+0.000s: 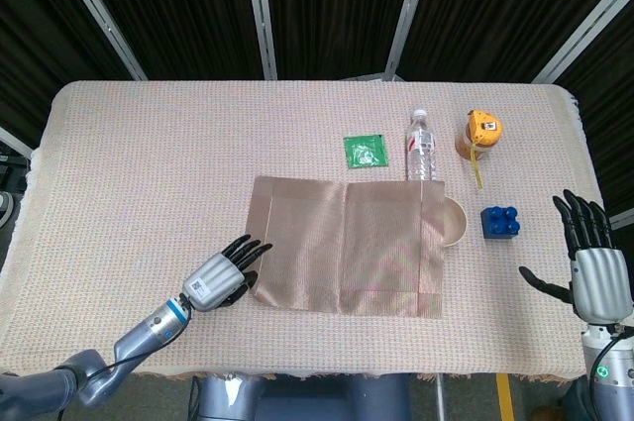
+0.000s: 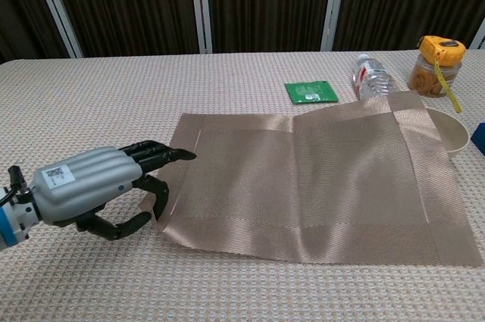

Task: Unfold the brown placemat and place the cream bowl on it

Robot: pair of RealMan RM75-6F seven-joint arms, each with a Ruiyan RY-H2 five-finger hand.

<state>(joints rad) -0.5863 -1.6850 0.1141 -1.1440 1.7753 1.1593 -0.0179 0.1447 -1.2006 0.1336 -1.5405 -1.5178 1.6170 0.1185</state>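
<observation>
- The brown placemat (image 1: 347, 246) lies open in the middle of the table, long side running left to right.
- Its right edge covers part of the cream bowl (image 1: 453, 220).
- The left hand (image 1: 220, 277) pinches the mat's near-left corner.
- The right hand (image 1: 591, 264) is nearer the bowl, fingers spread, holding nothing.

Bowl (image 1: 454, 222): left part under the mat (image 1: 347, 246), right of centre in head view; near right edge in chest view.
Bottle (image 2: 371, 78): base behind mat's raised corner.
Right hand (image 1: 591, 265): absent from chest view.
Packet (image 1: 366, 152): print illegible.
</observation>
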